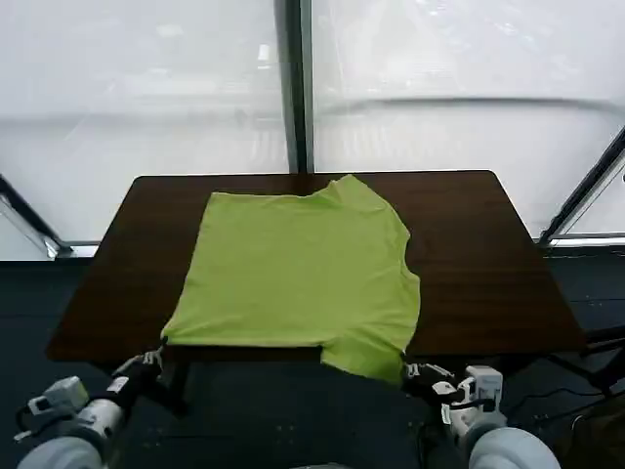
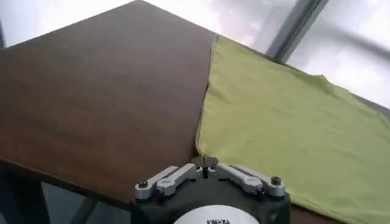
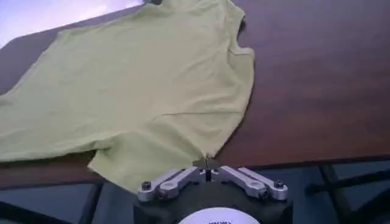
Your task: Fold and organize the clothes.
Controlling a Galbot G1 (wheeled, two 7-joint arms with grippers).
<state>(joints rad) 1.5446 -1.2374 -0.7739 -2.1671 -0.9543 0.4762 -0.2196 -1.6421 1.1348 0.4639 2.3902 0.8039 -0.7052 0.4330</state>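
Note:
The lime-green T-shirt point(image 1: 293, 274) lies flat on the dark brown table point(image 1: 479, 254), with one sleeve hanging over the near edge. My left gripper point(image 1: 156, 359) sits at the shirt's near left corner, just off the table's front edge. In the left wrist view that gripper point(image 2: 204, 162) is shut, its tips meeting the corner of the T-shirt point(image 2: 286, 122). My right gripper point(image 1: 411, 371) is below the front edge at the hanging sleeve. In the right wrist view the right gripper point(image 3: 207, 162) is shut on a pulled-down tip of the T-shirt point(image 3: 140, 79).
Bare table point(image 2: 103, 91) stretches left of the shirt, and more bare table point(image 3: 317, 73) lies to its right. Behind the table stand bright windows with a dark post point(image 1: 293, 88). Dark floor shows below the front edge.

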